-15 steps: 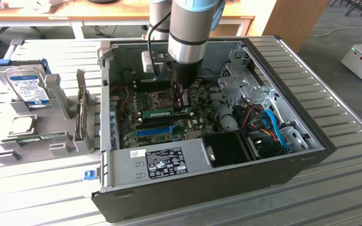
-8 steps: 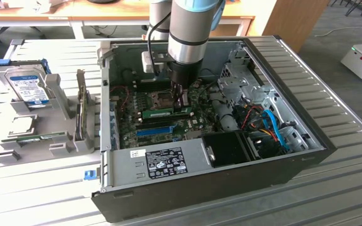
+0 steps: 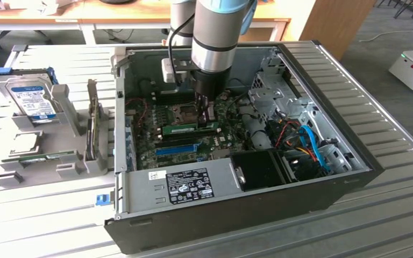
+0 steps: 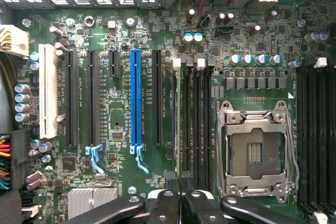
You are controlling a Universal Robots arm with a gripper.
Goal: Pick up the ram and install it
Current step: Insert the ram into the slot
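Right now I see the arm point(image 3: 217, 32) reaching straight down into the open computer case point(image 3: 264, 207), which lies on its side on the slatted metal desk point(image 3: 378, 226). The tool point(image 3: 208, 119) is down at the main board point(image 3: 192, 145), and its two black fingers point(image 4: 163, 203) are closed on the ram point(image 3: 185, 129), pinching the thin green stick near one end.

From the wrist camera I look along the ram's point(image 4: 177, 119) top edge. It stands upright over the row of dark memory slots, between the blue slot point(image 4: 135, 98) and the empty processor socket point(image 4: 254, 150), with other memory slots between it and the socket's metal frame. Whether it is fully pressed into its slot I cannot tell.

Outside the case, on the exterior view's left, a hard drive point(image 3: 34, 102) with a blue label sits in a grey holder, well apart from the tool.
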